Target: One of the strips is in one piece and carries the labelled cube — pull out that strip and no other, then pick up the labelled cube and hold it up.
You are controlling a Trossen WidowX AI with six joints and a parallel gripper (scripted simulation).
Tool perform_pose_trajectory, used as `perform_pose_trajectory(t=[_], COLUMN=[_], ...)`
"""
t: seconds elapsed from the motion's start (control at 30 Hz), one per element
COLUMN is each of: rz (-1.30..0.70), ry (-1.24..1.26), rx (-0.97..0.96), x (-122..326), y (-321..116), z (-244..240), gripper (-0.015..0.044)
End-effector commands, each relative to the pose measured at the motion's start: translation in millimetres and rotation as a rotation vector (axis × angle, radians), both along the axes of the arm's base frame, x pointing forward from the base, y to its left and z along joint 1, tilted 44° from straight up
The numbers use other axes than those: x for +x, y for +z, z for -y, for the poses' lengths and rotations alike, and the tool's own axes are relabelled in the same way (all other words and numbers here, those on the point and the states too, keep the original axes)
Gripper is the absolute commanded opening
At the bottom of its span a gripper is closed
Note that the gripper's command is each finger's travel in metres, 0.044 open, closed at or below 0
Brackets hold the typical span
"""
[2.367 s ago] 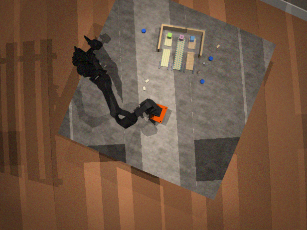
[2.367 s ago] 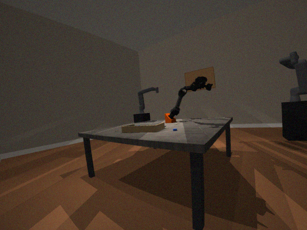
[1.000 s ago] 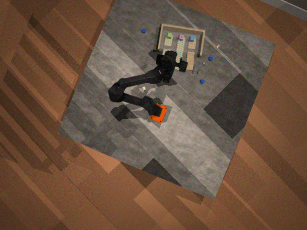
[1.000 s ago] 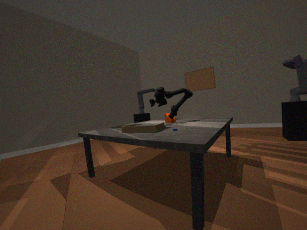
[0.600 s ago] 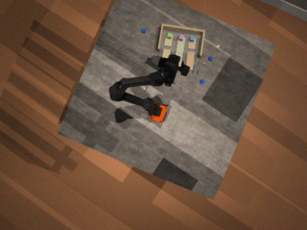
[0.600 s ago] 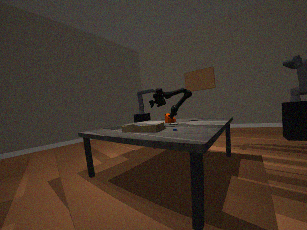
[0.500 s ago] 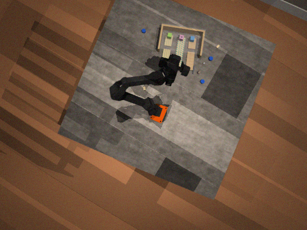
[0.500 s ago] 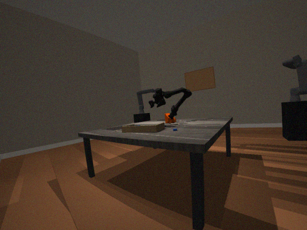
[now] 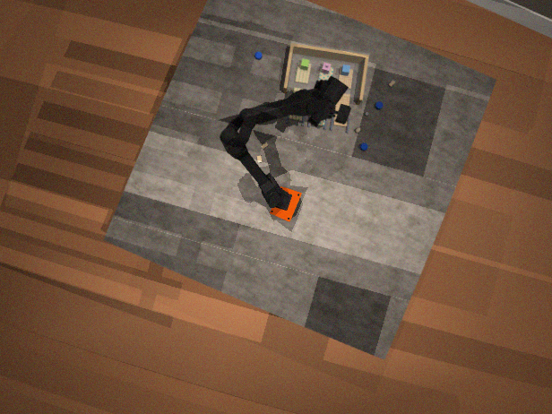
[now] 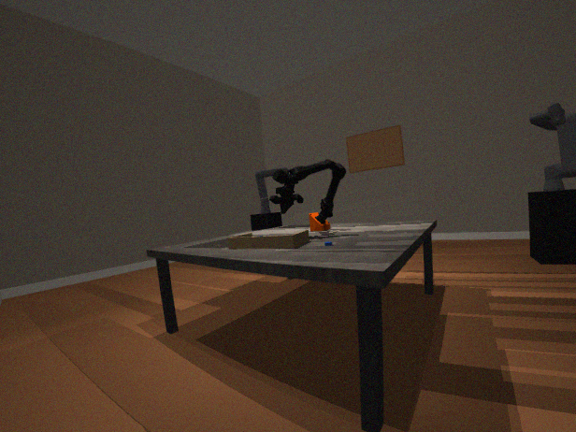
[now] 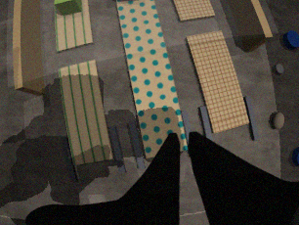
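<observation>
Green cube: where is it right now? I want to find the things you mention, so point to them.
In the top view, the green cube (image 9: 305, 63) (image 11: 68, 7) sits on the short green-striped piece (image 9: 302, 77) (image 11: 73, 30), left of the pink cube (image 9: 326, 67), inside the wooden frame (image 9: 329, 50) (image 10: 268, 241) (image 11: 26, 49).
</observation>
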State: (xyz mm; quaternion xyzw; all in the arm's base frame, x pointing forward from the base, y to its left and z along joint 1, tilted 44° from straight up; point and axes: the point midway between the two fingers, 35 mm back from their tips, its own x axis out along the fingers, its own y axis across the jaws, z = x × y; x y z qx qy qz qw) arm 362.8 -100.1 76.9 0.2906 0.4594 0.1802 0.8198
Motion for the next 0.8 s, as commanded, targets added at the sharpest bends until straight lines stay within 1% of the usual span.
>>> perform_pose_trajectory(t=[0.0, 0.13, 0.53, 0.77], rz=[-0.211, -0.249, -0.249, -0.249], ry=[0.342, 0.416, 0.416, 0.415], rx=[-0.01, -0.004, -0.004, -0.005], x=[15, 18, 17, 19], y=[-33, -43, -42, -49], z=[-33, -34, -36, -42], gripper=[0.0, 0.0, 0.0, 0.0])
